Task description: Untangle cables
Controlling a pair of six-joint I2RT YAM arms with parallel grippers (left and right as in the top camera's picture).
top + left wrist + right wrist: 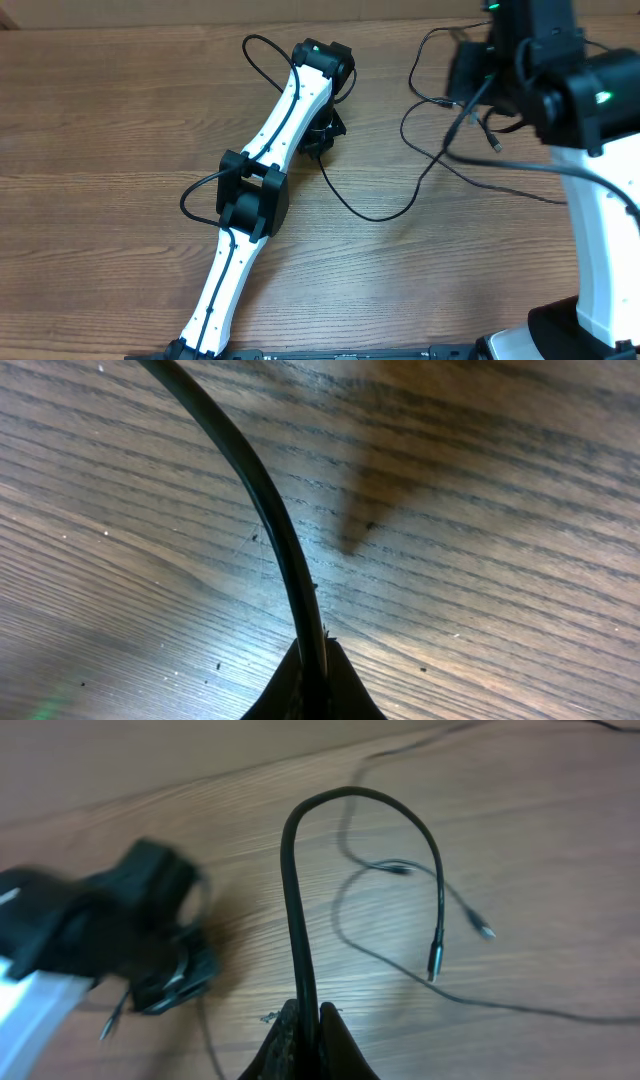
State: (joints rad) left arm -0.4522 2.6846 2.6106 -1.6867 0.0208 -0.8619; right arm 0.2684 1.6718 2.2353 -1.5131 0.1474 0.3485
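Over toward the far edge of the tabletop [120, 120], the cables [372, 216] are sprawling in loose loops, running from about the middle out to the far right corner, thin black strands crossing each other here and there.

The left gripper [312, 658] is sitting low over the wood near the middle, and its fingers are pressing together on one black cord [262, 490]. It's coming straight out from between the fingertips and curving away across the grain. From overhead, a strand is trailing off that gripper in a big sag toward the near side before climbing back up to the right gripper.

The right gripper [308, 1012] is hanging well above the tabletop on the right side, with its fingers pinching the same cord [292, 900] tight. That one is rising out of the pinch, arching over and dangling back down, with a silver-tipped plug [434, 963] hanging free at its end. Below it, more strands are lying on the wood, one ending in a small plug [485, 932].

Both grippers are holding the same cable.
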